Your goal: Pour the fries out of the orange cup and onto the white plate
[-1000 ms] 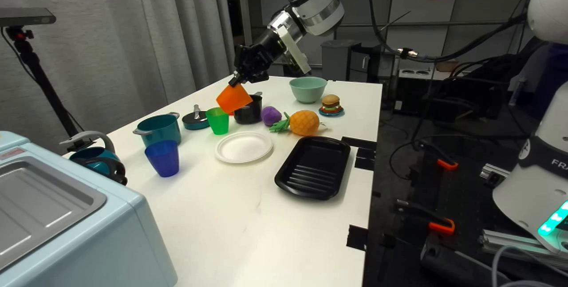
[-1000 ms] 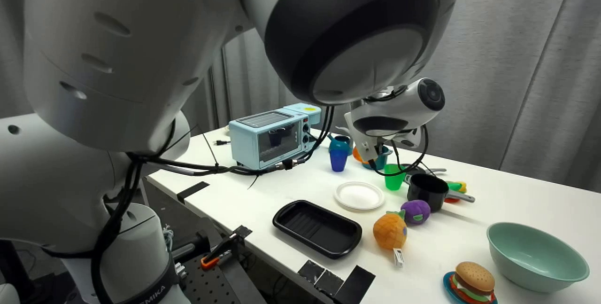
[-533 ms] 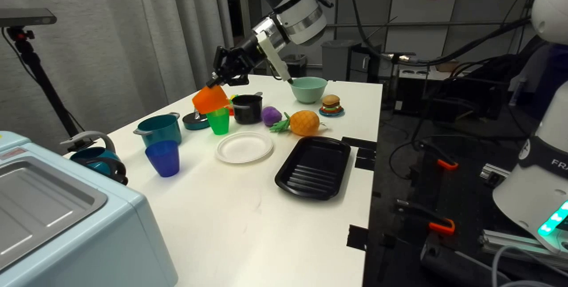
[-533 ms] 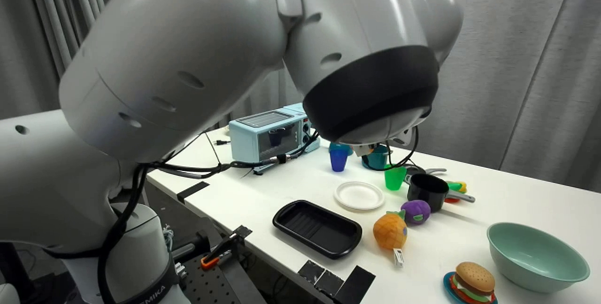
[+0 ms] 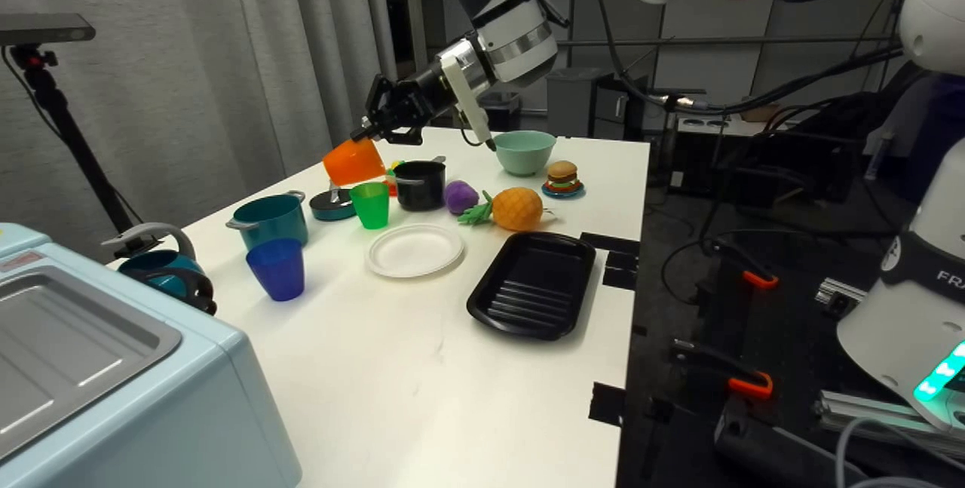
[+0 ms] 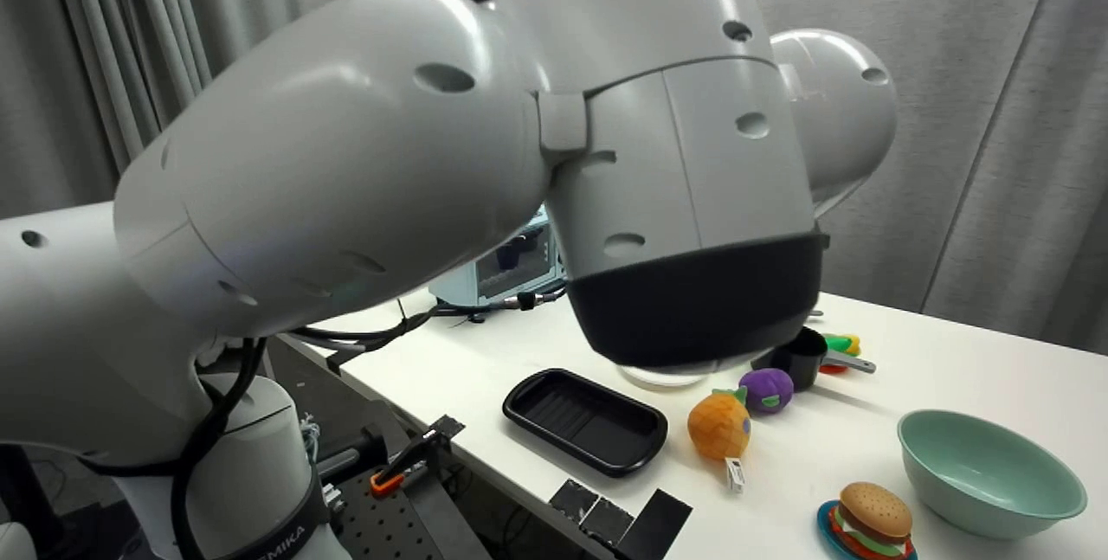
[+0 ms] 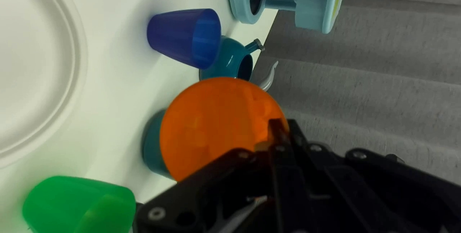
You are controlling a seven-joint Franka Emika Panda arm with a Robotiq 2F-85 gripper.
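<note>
Aloft, the Robotiq gripper (image 5: 361,131) had the orange tumbler (image 5: 353,163) pinched by its rim, tilted and not yet over the round white plate (image 5: 415,251), seemingly the carrying step, so a swing across, then the pour, beckoned, any fries indiscernible!

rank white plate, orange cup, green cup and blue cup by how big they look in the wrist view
1. White plate, even cropped
2. Orange cup, partly hidden
3. Green cup, also cropped
4. Blue cup
</note>
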